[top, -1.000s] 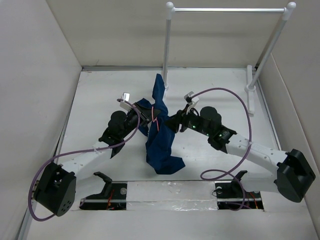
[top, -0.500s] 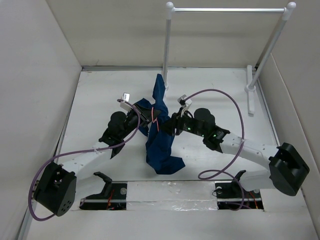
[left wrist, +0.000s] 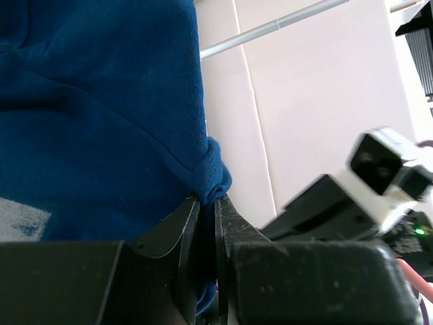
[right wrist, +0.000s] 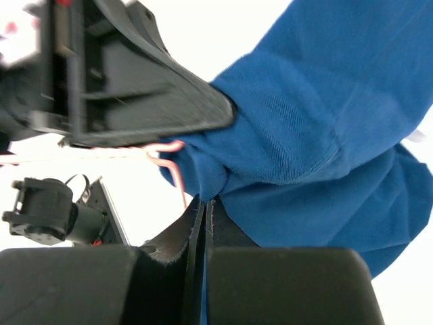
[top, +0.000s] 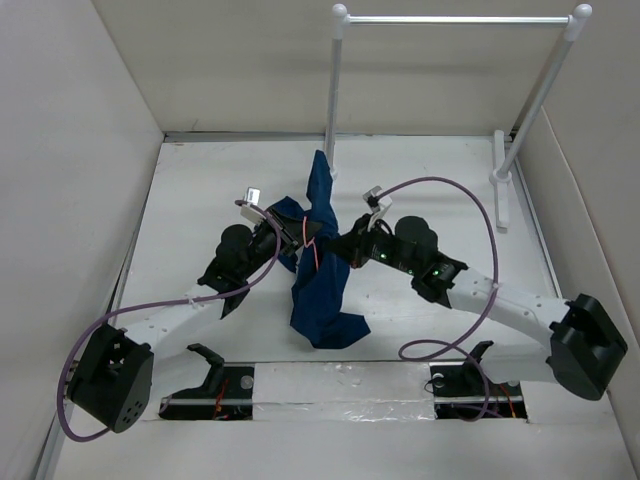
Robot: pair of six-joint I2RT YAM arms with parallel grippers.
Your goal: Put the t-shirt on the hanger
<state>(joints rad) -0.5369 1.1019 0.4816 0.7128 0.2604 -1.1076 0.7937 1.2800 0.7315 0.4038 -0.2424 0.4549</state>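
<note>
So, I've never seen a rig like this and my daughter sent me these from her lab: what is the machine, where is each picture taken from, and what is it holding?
These are two robot arms bolted to the near edge of a white table. The wide picture comes from a fixed camera above and behind them. The two close-ups come from a camera on each wrist. Each arm ends in a two-finger claw. The left claw and the right claw are both shut on a dark blue t-shirt, pinching folds of cloth from either side. A thin pink wire hanger shows at the shirt between them. A white rack stands at the back.
</note>
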